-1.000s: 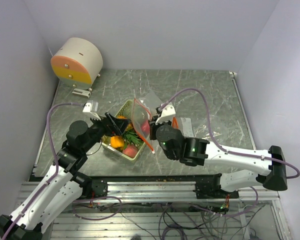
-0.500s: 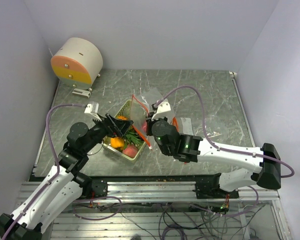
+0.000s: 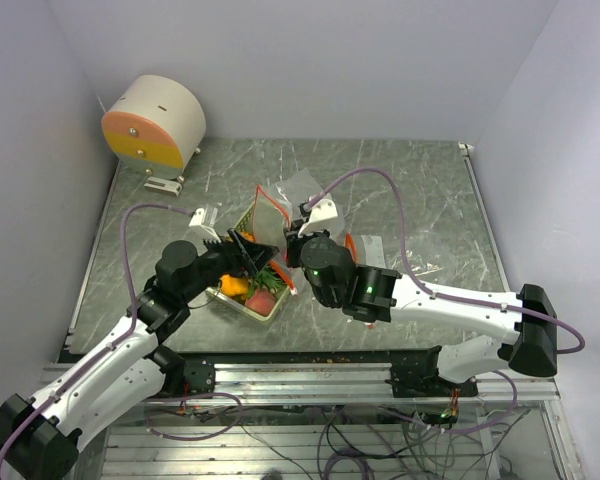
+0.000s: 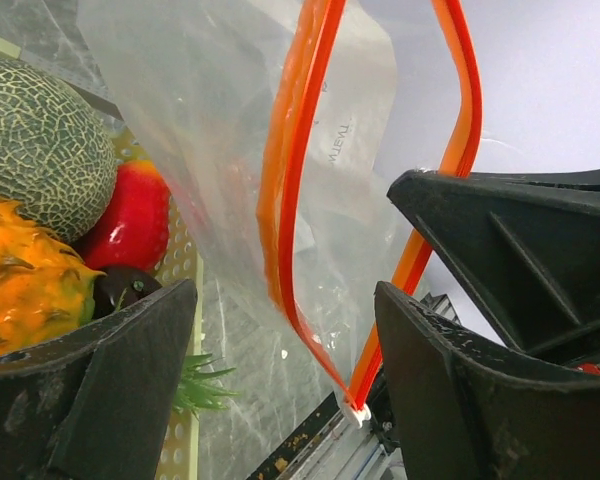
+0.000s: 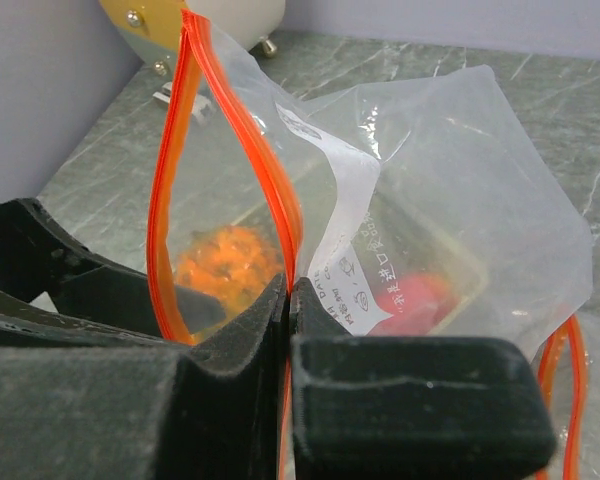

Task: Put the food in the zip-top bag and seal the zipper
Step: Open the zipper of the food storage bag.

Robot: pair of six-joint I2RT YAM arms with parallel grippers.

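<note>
The pale green basket (image 3: pixel 236 303) at mid-bench (image 3: pixel 420 190) holds the food (image 3: pixel 234 284): netted melon (image 4: pixel 40 145), red pepper (image 4: pixel 130 220), orange fruit (image 4: pixel 25 290) and green sprig (image 4: pixel 205 385). The clear zip-top bag (image 3: pixel 267 215) stands upright at the basket's one o'clock side, its orange zipper edge pinched by the right fingers (image 5: pixel 230 345). The left fingers (image 4: pixel 110 400) are spread around one zipper strip.

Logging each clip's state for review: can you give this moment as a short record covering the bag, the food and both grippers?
bag: zip-top bag, clear, held up over the basket
zipper: orange, mouth open, not sealed
food: melon, red pepper, orange fruit, green sprig, all in the basket
left gripper: open, one zipper edge between its fingers
right gripper: shut on the bag's zipper edge
</note>
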